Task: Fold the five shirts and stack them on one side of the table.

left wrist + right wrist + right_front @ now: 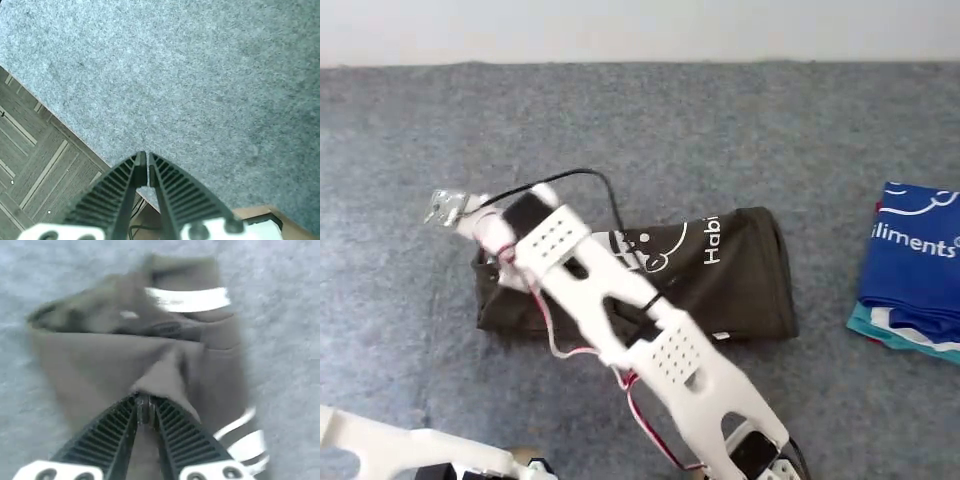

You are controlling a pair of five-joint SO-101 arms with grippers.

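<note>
A dark olive shirt (730, 275) with white print lies folded into a long band across the middle of the grey table (720, 130). My right arm stretches over it from the front to its left end. There the right gripper (492, 250) is shut on a raised fold of the dark shirt (100, 360), pinched at the tips of the gripper (144, 402). A stack of folded shirts (910, 270), blue on top, sits at the table's right edge. My left gripper (147, 159) is shut on nothing, hanging over the table's edge at the front left.
The left arm's white body (410, 450) rests along the front left corner. Wooden floor (30, 165) shows beyond the table's edge in the left wrist view. The grey felt is bare behind and to the left of the dark shirt.
</note>
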